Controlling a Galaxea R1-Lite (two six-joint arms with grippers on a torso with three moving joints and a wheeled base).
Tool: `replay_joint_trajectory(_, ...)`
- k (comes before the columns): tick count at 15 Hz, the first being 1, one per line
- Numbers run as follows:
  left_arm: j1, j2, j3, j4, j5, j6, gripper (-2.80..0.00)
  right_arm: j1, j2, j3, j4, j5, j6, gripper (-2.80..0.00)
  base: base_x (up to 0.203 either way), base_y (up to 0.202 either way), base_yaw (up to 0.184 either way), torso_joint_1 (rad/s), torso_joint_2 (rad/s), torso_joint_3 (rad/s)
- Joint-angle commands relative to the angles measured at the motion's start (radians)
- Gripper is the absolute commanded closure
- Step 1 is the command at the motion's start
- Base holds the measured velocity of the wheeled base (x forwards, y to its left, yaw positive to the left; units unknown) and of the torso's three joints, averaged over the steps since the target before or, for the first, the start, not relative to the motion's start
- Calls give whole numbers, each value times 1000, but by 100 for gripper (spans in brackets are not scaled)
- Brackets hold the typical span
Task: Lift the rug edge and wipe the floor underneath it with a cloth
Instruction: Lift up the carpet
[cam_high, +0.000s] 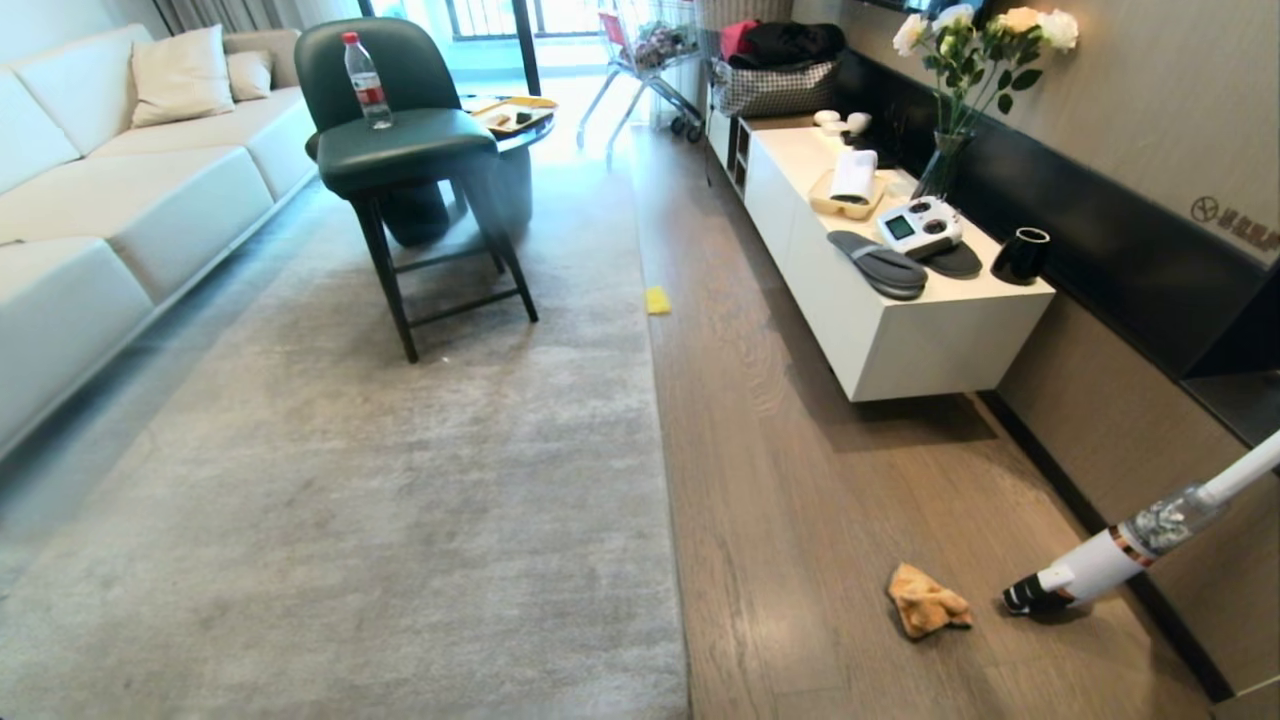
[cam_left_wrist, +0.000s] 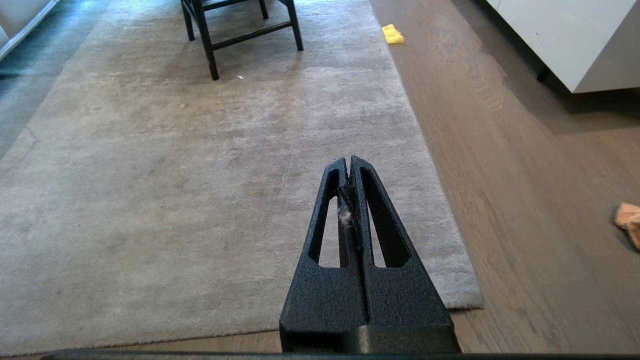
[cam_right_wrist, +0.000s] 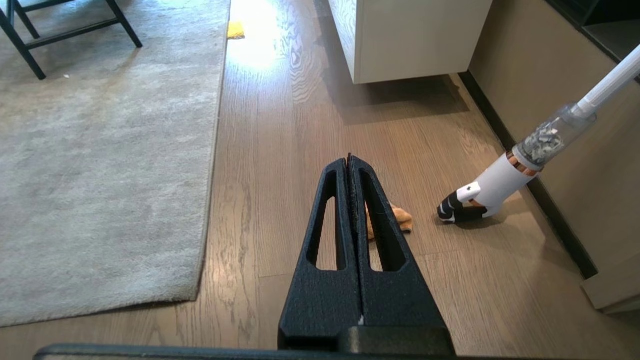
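Black right jaws (cam_right_wrist: 349, 162) and left jaws (cam_left_wrist: 348, 162) pressed together, empty.
Crumpled orange-yellow microfibre cloth (cam_right_wrist: 400, 217) is seen just beyond right jaws; fetching it is judged next.

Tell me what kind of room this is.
Most likely a home living room: a pale sofa runs along the left side, a big grey rug covers the wooden floor, and a low white cabinet holds flowers and slippers.

A cream sofa (cam_high: 120, 190) lines the room at nine o'clock. A dark green chair (cam_high: 400, 140) stands at eleven. A white low cabinet (cam_high: 880, 290) runs along the beige wall (cam_high: 1150, 90) at two o'clock. Daylight enters through the window (cam_high: 520, 15) at twelve.
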Motion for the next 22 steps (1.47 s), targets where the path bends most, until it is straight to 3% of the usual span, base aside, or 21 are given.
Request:
replay_joint_trajectory(1,0,1,0,-1,0,0,0,0,1,0,0,0,0,0,0,0,0,6,427,445)
replay_joint_trajectory(5,0,1,0,-1,0,0,0,0,1,0,0,0,1,0,0,0,0,17,307,370)
replay_joint_trajectory(22,0,1,0,-1,1,0,0,0,1,0,0,0,1,0,0,0,0,10,22,23)
